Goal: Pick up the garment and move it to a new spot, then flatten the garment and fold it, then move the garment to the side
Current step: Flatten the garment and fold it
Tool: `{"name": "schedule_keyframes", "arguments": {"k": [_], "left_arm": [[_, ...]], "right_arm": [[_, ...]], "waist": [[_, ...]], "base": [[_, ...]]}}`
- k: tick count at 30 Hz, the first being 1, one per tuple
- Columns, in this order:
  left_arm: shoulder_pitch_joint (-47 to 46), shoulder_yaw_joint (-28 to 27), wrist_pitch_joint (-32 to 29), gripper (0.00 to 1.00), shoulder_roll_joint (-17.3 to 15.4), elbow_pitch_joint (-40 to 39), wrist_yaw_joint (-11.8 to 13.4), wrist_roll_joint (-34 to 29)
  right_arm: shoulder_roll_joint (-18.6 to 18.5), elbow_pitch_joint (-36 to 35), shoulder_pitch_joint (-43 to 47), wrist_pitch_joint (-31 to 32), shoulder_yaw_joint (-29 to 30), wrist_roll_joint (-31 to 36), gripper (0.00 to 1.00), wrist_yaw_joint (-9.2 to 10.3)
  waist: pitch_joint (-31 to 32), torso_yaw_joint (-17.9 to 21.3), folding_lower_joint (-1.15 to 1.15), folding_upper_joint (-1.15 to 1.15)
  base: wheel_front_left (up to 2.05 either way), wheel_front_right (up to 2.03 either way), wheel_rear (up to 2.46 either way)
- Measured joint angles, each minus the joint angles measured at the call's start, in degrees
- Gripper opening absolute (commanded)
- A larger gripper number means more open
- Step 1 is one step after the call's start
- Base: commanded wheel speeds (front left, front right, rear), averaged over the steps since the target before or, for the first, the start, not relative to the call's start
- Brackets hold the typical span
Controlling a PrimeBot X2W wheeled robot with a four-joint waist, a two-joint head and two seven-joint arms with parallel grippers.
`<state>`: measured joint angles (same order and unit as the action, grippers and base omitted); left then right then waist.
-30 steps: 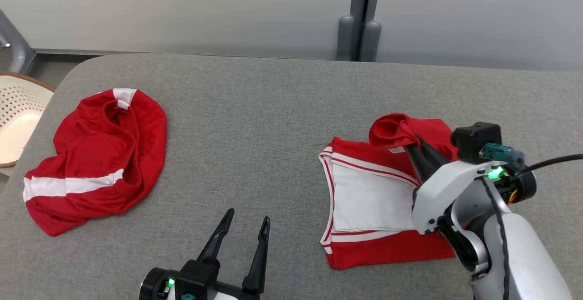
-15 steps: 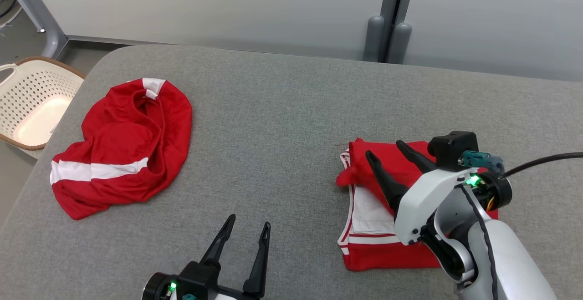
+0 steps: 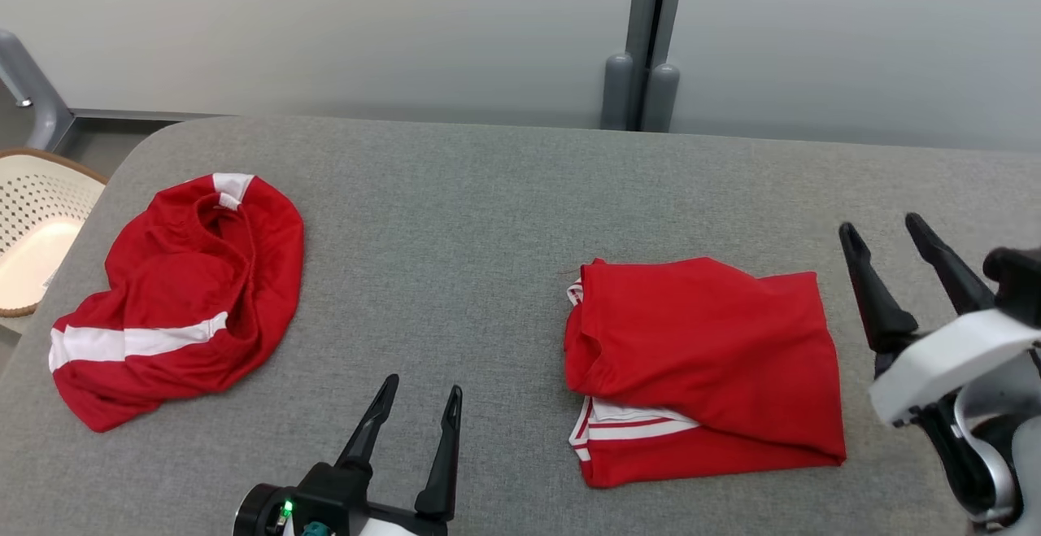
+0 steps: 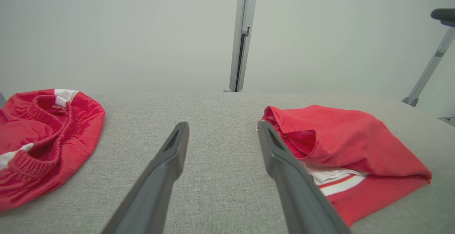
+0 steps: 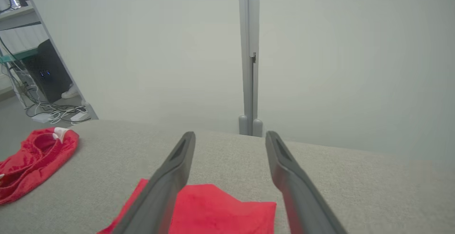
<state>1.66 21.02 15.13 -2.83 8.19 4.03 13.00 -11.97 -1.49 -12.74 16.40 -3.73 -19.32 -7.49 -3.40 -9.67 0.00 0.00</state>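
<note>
Folded garment (image 3: 707, 357): red, a white-striped band showing at its near edge; lies flat on the grey table (image 3: 488, 194), held by neither gripper.
Right gripper (image 3: 880, 225): just right of the folded garment, jaws spread wide, nothing between them, clear of the cloth.
Left gripper (image 3: 423, 385): left of the folded garment, apart from it, jaws spread, empty.
Crumpled red garment (image 3: 179, 292): well left of the folded garment.
Basket (image 3: 32, 227): farther left still.

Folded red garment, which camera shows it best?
The head view: the folded garment lies whole, every edge visible from above. The left wrist view sees it sidelong and low; the right wrist view catches part of it at the bottom edge.
</note>
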Motion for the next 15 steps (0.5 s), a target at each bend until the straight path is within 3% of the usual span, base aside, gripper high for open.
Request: {"name": "schedule_keyframes", "arguments": {"k": [3, 9, 15], "left_arm": [[0.3, -0.9, 0.0, 1.00, 0.0, -0.4, -0.3, -0.4], [0.5, -1.1, 0.0, 1.00, 0.0, -0.7, -1.1, -1.0], [0.9, 0.2, 0.0, 1.00, 0.0, -0.3, -1.5, -0.8]], "right_arm": [[-2.7, 1.3, 2.9, -3.0, -0.3, 1.3, 1.00, 0.00], [-6.4, 4.3, 6.0, -8.4, -14.0, -3.0, 1.00, -0.02], [-8.0, 12.0, 1.7, -11.2, -28.1, -4.9, 1.00, -0.03]], "waist": [[0.4, 0.9, 0.00, 0.00], [0.9, 1.5, 0.00, 0.00], [0.8, 0.1, 0.00, 0.00]], "base": [[0.00, 0.00, 0.00], [0.00, 0.00, 0.00], [0.00, 0.00, 0.00]]}}
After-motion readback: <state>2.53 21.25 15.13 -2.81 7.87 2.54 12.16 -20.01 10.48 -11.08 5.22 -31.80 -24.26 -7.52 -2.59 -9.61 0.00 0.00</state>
